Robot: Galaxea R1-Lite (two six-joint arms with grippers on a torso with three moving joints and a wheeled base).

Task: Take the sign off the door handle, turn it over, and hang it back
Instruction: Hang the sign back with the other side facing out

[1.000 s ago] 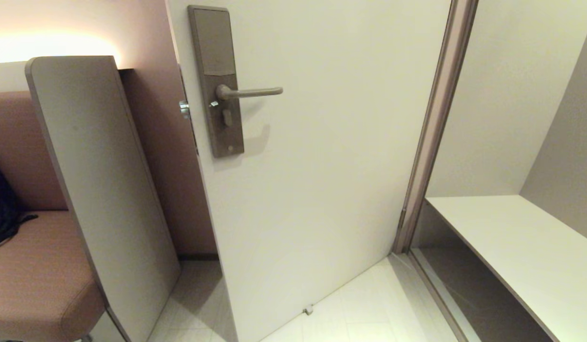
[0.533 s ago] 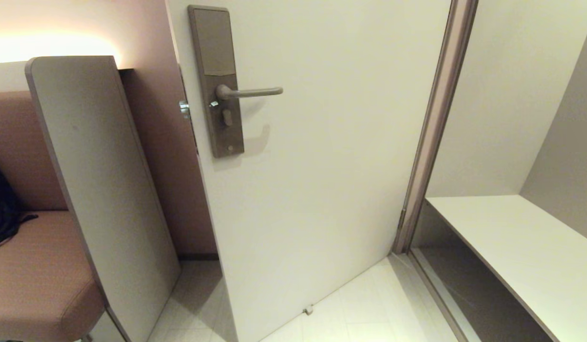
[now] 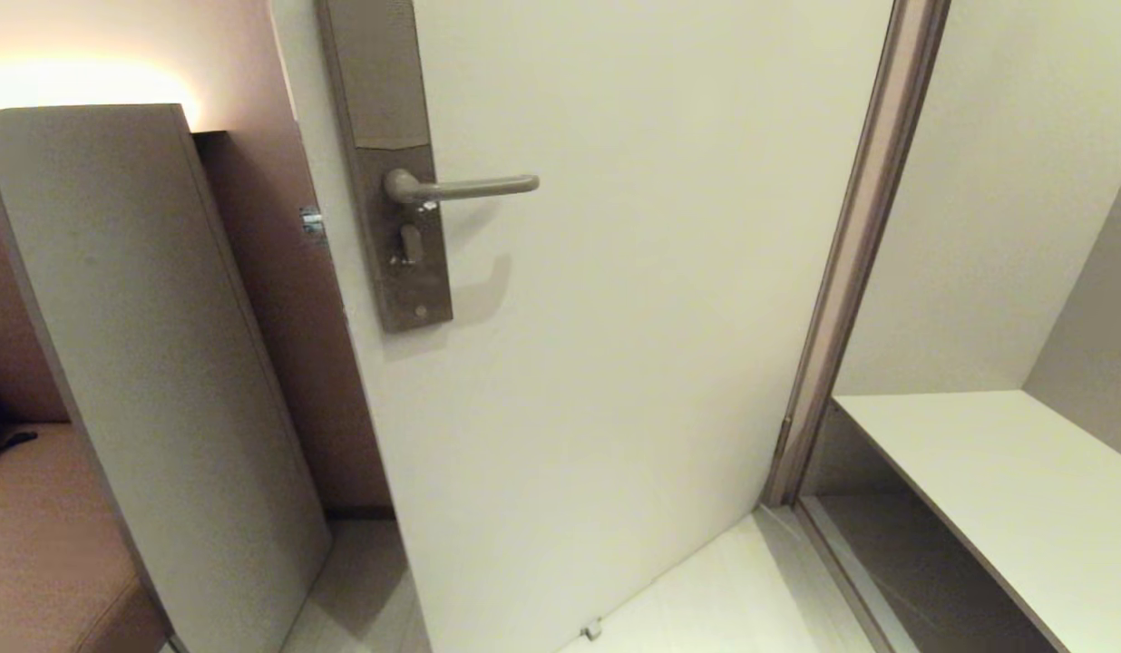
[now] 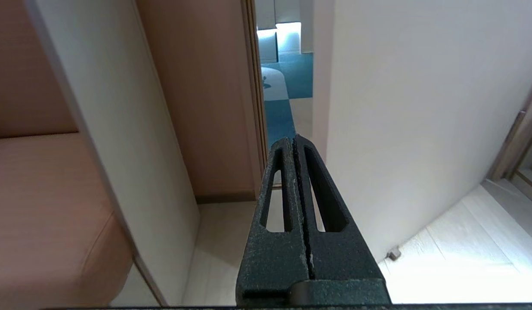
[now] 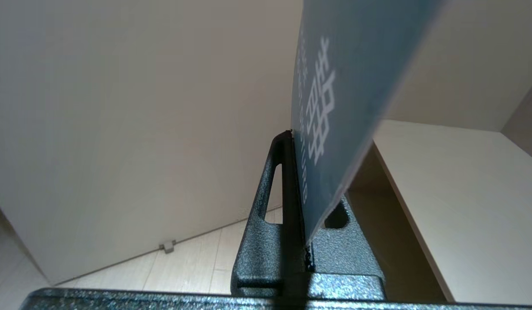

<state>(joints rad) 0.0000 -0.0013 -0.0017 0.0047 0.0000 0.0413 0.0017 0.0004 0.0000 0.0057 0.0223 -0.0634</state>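
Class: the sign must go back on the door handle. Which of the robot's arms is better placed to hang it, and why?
Right. The right gripper is shut on the flat blue sign with white lettering, while the left gripper is shut and empty. The slim grey lever door handle is bare.

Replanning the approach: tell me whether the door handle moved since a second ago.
No. The door handle sits level on its lock plate as before; the whole view shifted, so the camera moved.
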